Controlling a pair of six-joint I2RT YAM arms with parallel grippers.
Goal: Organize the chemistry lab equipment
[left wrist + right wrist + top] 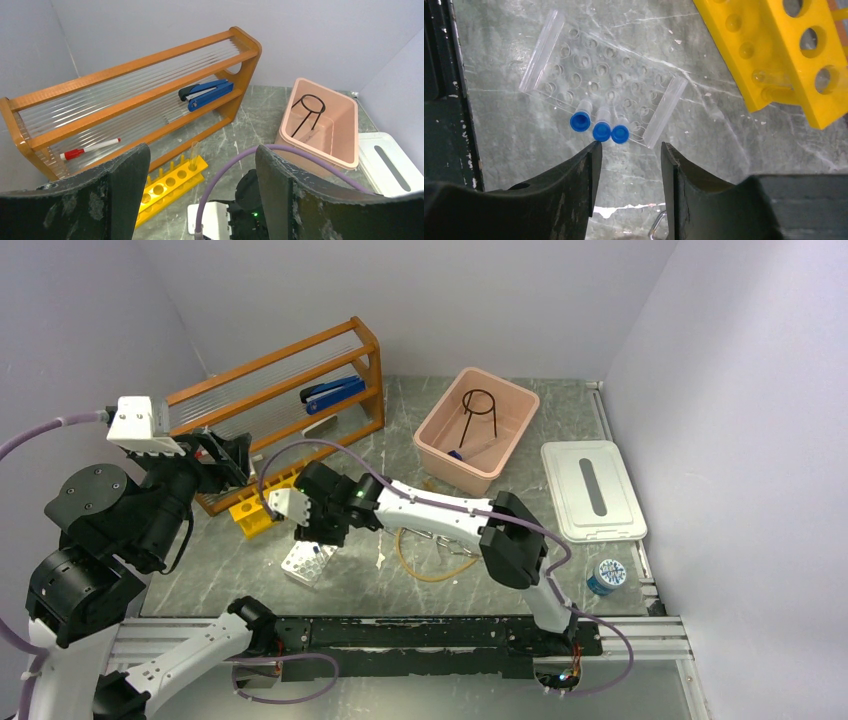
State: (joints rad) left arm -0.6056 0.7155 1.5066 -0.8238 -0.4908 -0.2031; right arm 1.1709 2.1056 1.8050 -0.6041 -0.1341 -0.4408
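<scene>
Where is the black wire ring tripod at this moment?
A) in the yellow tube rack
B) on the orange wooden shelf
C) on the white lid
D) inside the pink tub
D: the black wire ring tripod stands inside the pink tub, as both the top view and the left wrist view show.

Bare grey table [724, 150] lies open between the clear vial rack [604, 75] and the yellow tube rack [794, 55]. The right gripper [630, 146], jaws apart, hangs just above three blue-capped vials [601, 131] crowded together at the clear rack's edge.
</scene>
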